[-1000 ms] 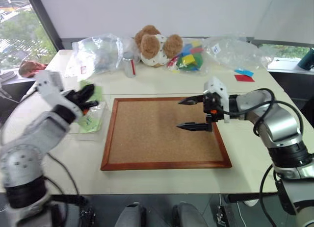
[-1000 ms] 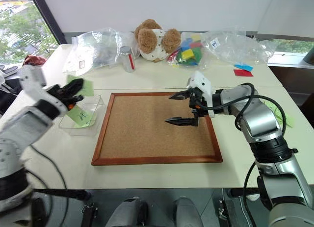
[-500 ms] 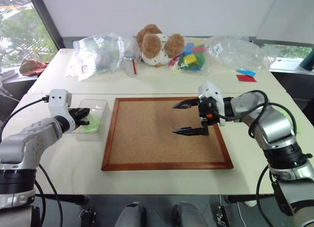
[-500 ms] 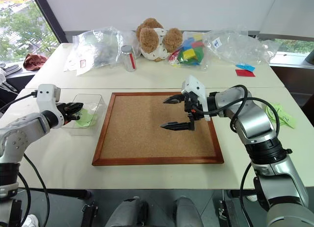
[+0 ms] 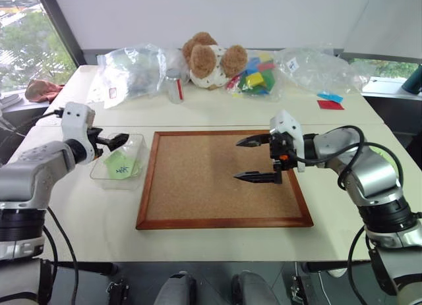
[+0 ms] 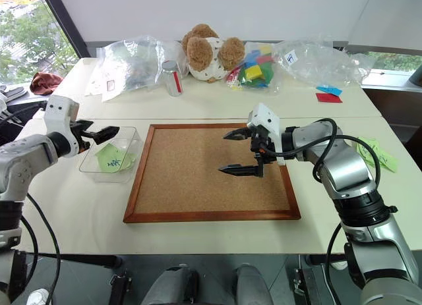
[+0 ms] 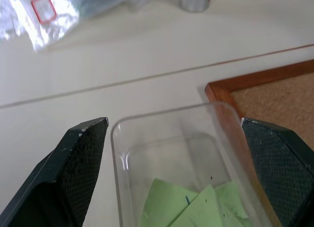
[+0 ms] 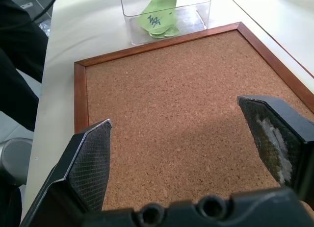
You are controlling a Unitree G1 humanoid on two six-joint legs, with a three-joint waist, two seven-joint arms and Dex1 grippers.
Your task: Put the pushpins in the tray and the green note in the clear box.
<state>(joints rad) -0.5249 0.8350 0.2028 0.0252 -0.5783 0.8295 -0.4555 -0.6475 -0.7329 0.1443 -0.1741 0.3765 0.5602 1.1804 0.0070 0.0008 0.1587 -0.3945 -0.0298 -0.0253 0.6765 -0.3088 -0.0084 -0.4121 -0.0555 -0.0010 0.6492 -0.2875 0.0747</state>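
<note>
Your left gripper (image 5: 113,141) hangs just over the near-left end of the clear box (image 5: 135,147), its two black fingers spread wide with nothing between them. In the left wrist view the fingers (image 7: 78,161) straddle the box's rim, one on either side. The green note (image 5: 120,165) lies inside the box, just below and ahead of that gripper, slightly crumpled and with dark blue writing on it (other green paper seems to lie under it).

Your right gripper (image 5: 254,159) hovers above the corkboard (image 5: 198,193), over its right half, pointing across toward your left arm. Its fingers also stand wide apart and hold nothing; in the right wrist view bare cork shows between them, with the clear box and note well beyond, past the board's far corner.

I cannot make out any pushpins or the tray.

Behind both grippers, at the worktop's (image 5: 217,107) far edge, sit a teddy bear (image 5: 211,60), clear plastic bags (image 5: 132,71) and a small can (image 5: 174,86).
</note>
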